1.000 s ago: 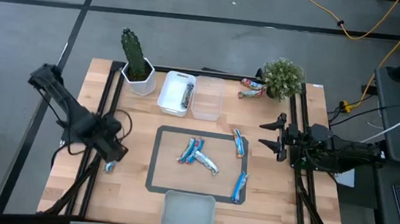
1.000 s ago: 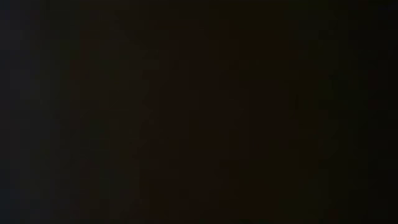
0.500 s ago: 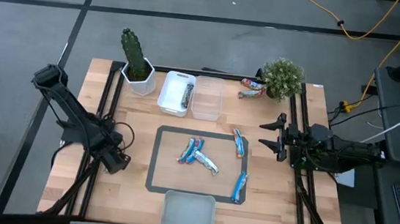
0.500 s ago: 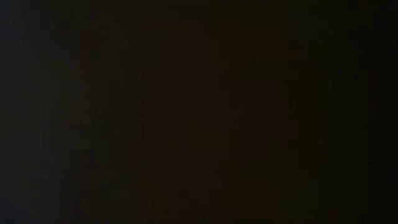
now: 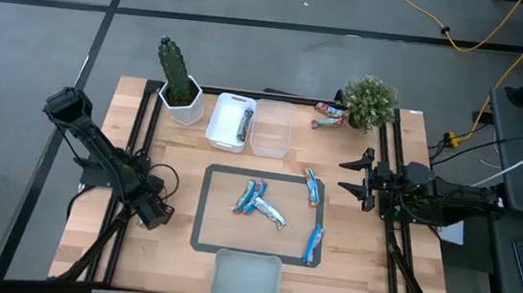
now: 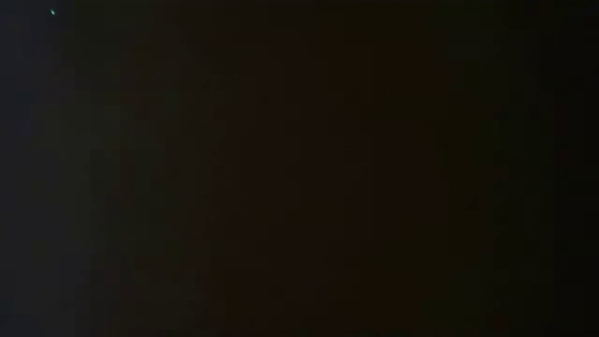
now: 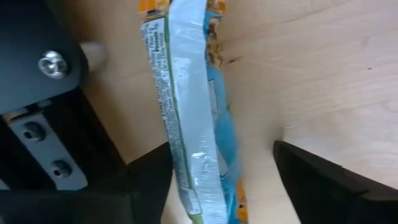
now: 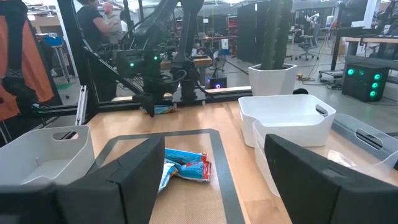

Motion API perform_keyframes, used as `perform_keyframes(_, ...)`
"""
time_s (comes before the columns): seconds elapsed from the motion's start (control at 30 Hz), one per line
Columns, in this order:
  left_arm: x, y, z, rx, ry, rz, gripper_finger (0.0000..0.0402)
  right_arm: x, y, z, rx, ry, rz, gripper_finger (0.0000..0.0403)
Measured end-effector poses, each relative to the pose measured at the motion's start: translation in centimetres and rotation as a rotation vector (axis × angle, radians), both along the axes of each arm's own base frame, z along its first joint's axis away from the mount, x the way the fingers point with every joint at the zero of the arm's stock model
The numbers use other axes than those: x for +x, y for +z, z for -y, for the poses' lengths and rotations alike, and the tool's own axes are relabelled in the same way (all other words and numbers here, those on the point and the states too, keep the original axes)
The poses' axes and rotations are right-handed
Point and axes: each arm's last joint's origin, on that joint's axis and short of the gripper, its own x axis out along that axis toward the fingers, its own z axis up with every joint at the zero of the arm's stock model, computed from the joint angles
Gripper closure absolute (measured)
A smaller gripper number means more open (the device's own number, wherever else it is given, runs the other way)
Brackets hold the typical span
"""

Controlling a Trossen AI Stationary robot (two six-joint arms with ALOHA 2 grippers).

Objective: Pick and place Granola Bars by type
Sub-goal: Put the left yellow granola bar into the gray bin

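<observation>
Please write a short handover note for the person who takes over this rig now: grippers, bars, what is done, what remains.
Left gripper: open, straddling a blue granola bar at the table's left edge, not gripped.
Right gripper: open, waiting at the right side.
Done: one bar in the white tray.
Left: blue bars on the grey mat, brown-red bars by the bushy plant. Clear tray and near tray hold nothing.

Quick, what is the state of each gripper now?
Left gripper: open, astride a blue granola bar on the table, not gripping it.
Right gripper: open, holding nothing.
</observation>
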Motion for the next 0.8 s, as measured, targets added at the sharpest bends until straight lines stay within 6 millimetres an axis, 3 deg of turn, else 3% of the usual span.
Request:
perform_keyframes(0.33, 1.1, 1.0, 0.7, -0.009, 0.006, 0.118, 0.0360, 0.0, 0.0, 0.0, -0.001, 0.000, -0.001, 0.0125)
perform_keyframes(0.47, 2.9, 2.9, 1.4, 0.011, 0.027, 0.291, 0.0381, 0.0, 0.0, 0.0, 0.000, 0.000, -0.001, 0.0125)
perform_keyframes(0.63, 6.7, 8.6, 2.1, 0.160, -0.043, 0.650, 0.0361, 0.0, 0.0, 0.0, -0.001, 0.000, 0.000, 0.0125)
perform_keyframes(0.8, 9.9, 17.6, 2.5, 0.419, -0.347, 0.974, 0.0380, 0.0, 0.0, 0.0, -0.006, 0.000, -0.001, 0.0125)
